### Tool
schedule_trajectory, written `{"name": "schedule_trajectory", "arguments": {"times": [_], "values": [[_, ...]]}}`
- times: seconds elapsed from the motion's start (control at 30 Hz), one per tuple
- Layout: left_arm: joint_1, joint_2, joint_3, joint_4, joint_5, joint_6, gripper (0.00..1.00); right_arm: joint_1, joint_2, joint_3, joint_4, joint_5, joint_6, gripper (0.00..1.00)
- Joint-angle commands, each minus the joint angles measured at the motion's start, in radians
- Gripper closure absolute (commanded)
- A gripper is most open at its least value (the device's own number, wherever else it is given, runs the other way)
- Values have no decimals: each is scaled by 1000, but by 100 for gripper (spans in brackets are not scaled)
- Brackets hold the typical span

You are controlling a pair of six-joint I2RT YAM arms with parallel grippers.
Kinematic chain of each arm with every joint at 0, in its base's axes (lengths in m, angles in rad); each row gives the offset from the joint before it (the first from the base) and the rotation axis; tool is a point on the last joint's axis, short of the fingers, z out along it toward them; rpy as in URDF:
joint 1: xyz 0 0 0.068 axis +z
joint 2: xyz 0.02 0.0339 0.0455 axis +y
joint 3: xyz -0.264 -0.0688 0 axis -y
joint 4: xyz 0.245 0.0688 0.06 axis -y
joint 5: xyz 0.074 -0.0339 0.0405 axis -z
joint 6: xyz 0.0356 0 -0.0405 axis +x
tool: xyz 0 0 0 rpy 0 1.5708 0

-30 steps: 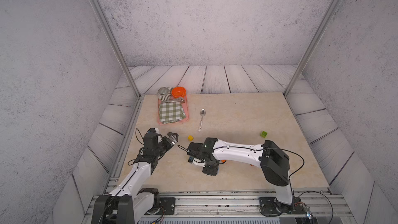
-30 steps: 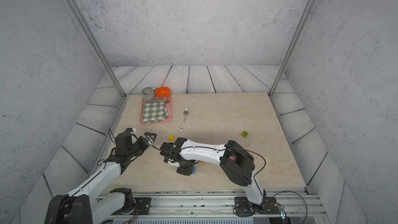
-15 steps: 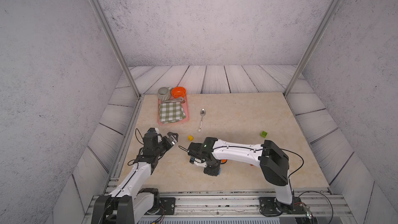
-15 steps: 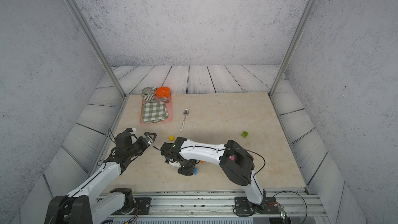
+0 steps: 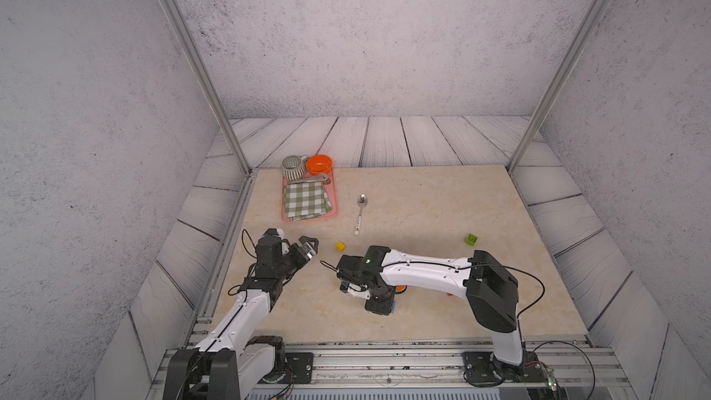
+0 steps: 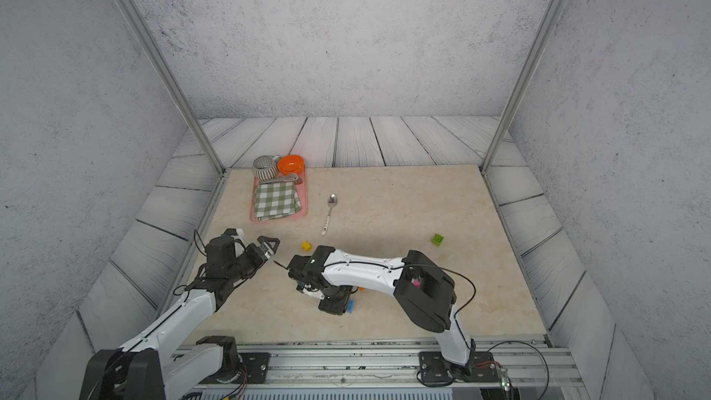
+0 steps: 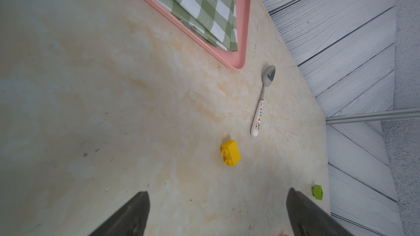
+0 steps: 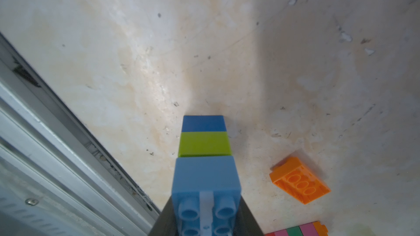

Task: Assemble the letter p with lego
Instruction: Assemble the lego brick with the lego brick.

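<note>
Across beige counter [image 8: 113, 42], right fingers [image 8: 246, 223] are pinching a blue-lime-blue plastic brick stack [image 8: 204, 146], lower centre, probably needing square lowering; left fingers [image 7: 127, 219] are gaping empty.

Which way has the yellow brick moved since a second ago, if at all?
No. The yellow brick keeps its spot near the spoon's handle.

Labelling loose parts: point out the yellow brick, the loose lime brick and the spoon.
yellow brick [image 7: 231, 152]: left wrist view, on its side face.
loose lime brick [image 5: 471, 240]: in a top view, on its top.
spoon [image 7: 269, 76]: left wrist view, on its bowl.
</note>
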Motion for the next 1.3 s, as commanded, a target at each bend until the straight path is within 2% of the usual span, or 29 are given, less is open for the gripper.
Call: {"name": "schedule_trajectory", "arguments": {"times": [0.0,0.4,0.83,1.27], "values": [[8,-13,-7,1,-3,13,2,0,-12,-29,-52,-22,9,100],[9,-13,-6,2,-4,14,2,0,-80,-38,-1,-14,27,99],[8,-16,-6,0,-1,15,2,0,-38,-104,31,3,43,99],[9,-19,-6,-1,-1,14,2,0,10,-84,51,-16,21,99]]}}
